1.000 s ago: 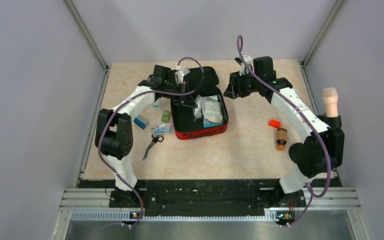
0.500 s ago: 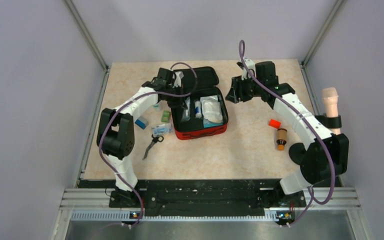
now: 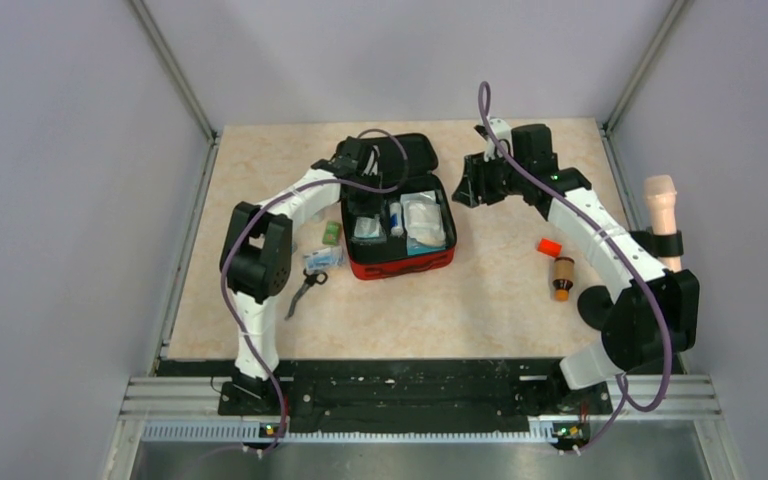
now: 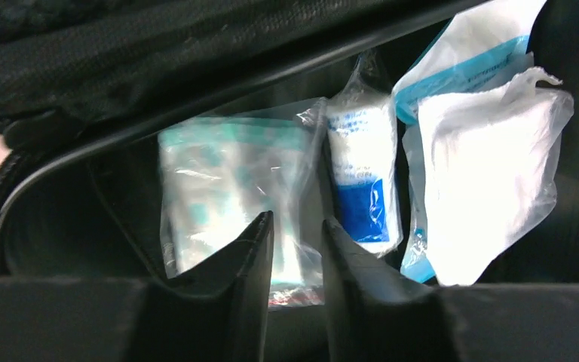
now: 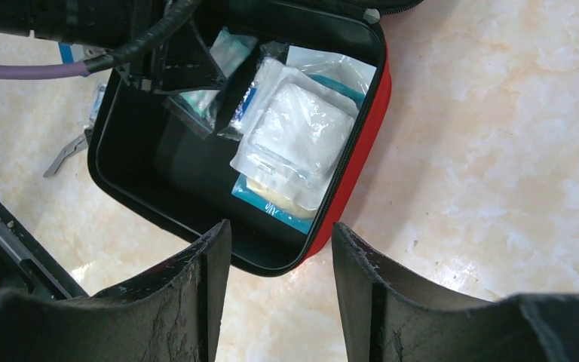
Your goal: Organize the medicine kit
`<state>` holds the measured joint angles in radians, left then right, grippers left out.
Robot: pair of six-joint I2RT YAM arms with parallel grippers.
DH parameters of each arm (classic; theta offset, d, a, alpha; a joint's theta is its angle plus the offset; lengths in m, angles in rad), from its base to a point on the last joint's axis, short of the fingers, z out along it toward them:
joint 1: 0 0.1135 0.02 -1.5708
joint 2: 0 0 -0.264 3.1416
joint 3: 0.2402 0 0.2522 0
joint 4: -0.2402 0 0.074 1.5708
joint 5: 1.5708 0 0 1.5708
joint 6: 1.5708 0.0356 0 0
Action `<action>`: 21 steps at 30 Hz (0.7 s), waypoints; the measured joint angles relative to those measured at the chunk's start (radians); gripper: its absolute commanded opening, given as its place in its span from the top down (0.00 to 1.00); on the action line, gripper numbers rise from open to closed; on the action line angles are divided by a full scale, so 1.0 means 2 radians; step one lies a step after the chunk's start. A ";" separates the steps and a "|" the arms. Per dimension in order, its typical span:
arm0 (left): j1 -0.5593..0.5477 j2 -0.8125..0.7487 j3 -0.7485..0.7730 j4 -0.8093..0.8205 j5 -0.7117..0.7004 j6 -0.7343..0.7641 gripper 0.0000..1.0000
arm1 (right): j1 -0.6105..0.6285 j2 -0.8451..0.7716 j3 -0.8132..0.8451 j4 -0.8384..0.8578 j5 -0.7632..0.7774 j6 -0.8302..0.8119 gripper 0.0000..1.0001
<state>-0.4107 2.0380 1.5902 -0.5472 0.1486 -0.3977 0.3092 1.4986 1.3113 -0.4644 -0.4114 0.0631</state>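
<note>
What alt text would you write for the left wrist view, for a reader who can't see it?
Close-up inside the black-lined medicine kit: the left gripper, fingers a narrow gap apart, sits at the near edge of a clear packet with teal-and-white contents. Beside the packet lie a small wrapped roll with a blue label and, farther over, a white gauze pack.

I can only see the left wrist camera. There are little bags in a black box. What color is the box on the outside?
Observer: Red. The kit is red outside.
Operator: Is anything lying outside it?
Observer: Yes, scissors lie just left of the kit.
Operator: Where's the other claw?
Observer: The right claw is open, near the kit's right side.
</note>
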 measured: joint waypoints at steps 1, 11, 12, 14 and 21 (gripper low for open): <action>-0.002 0.005 0.005 -0.002 -0.006 -0.001 0.49 | 0.000 -0.002 -0.001 -0.001 0.000 0.000 0.49; -0.014 0.010 0.040 -0.007 0.011 0.021 0.38 | 0.000 -0.004 -0.001 -0.008 0.003 -0.001 0.48; -0.014 0.006 0.040 -0.010 0.011 0.027 0.39 | 0.000 -0.004 -0.001 -0.008 0.003 -0.001 0.48; -0.014 -0.008 0.037 -0.016 0.005 0.038 0.43 | 0.000 -0.004 -0.001 -0.008 0.003 -0.001 0.48; -0.014 -0.076 -0.008 -0.029 -0.046 0.068 1.00 | 0.000 -0.001 -0.001 -0.006 -0.002 0.004 0.49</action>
<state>-0.4393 1.8851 1.5749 -0.6048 0.0559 -0.2626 0.3088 1.4967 1.3090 -0.4759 -0.4152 0.0719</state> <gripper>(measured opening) 0.272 0.514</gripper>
